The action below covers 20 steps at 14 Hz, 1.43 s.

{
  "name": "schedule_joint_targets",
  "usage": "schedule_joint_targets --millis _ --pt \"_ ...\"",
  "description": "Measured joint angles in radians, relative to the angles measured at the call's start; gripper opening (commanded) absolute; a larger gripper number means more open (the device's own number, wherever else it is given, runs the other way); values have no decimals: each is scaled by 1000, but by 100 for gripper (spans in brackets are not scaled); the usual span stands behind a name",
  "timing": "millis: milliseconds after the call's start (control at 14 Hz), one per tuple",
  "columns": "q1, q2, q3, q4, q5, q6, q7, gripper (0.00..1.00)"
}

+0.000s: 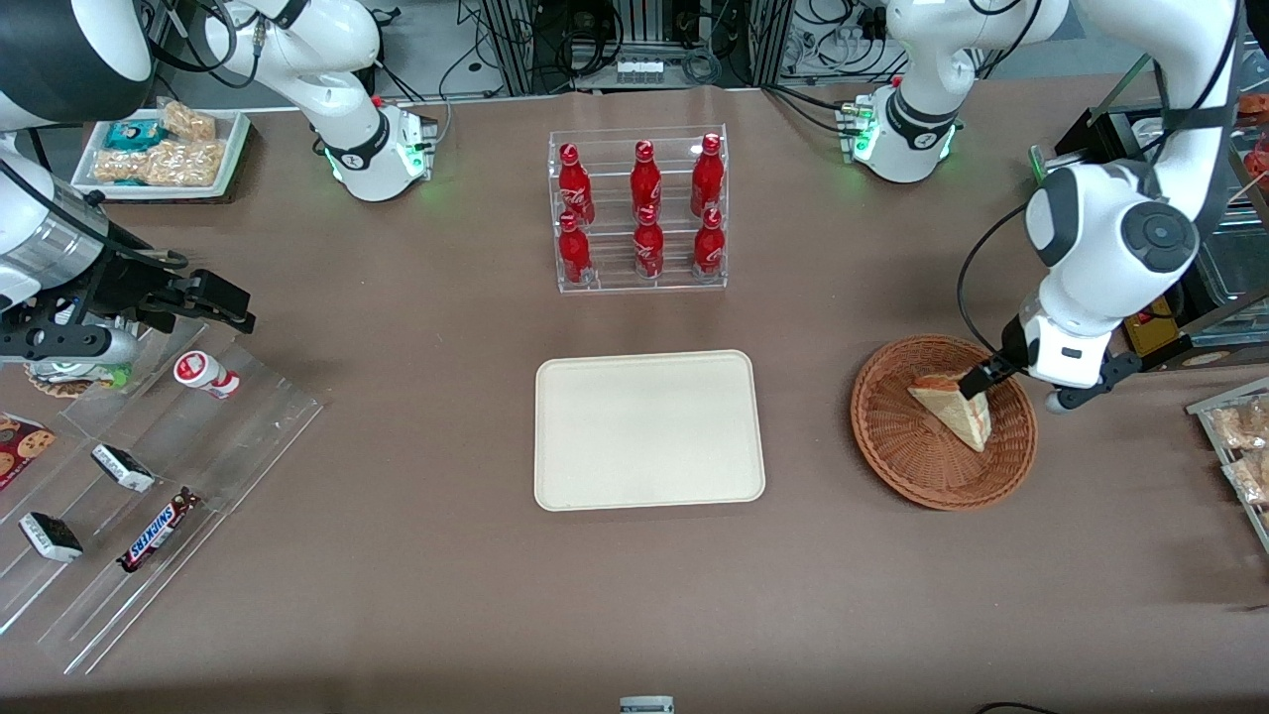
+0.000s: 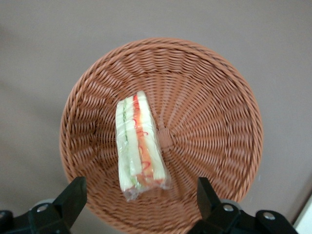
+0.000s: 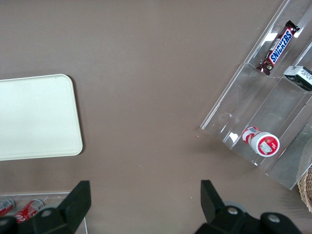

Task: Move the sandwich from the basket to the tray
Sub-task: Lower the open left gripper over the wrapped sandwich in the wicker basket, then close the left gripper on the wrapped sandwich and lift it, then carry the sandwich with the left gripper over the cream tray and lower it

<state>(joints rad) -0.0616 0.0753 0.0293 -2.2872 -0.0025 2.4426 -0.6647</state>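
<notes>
While the pincer [image 2: 139, 200] hangs open above, the sandwich [image 2: 139, 144] lies in the basket [image 2: 209, 97].

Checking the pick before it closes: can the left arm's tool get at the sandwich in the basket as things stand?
Probably yes. The tool hangs open just above the sandwich, its fingers standing wide on either side of it. The sandwich lies alone in the basket, with nothing over it or beside it.

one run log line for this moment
stage: pre-grasp | gripper: open, above sandwich | sandwich: in basket, wrapped | tray: bare, toward parked arm from basket
</notes>
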Motion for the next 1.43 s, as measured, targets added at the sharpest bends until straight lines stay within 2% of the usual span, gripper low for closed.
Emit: schedule_joint_targets --millis 214,286,357,429,500,571,786,929,1214,1429 --pt "0 69 -1 -19 0 98 -305 100" --pt "0 94 -1 -19 0 120 -358 97" --pt "0 116 -1 -19 0 133 -388 62" --pt "0 135 -2 -19 0 137 -413 33" --pt "0 149 -2 -19 0 138 -436 11" --pt "0 156 -2 -17 0 139 -458 6" --pt "-3 153 -9 3 1 104 -476 4" --pt "-13 145 -16 65 2 -16 -439 4" --pt "-90 162 -27 305 1 -272 -309 5" --pt "-181 259 -67 474 -2 -327 -200 5"
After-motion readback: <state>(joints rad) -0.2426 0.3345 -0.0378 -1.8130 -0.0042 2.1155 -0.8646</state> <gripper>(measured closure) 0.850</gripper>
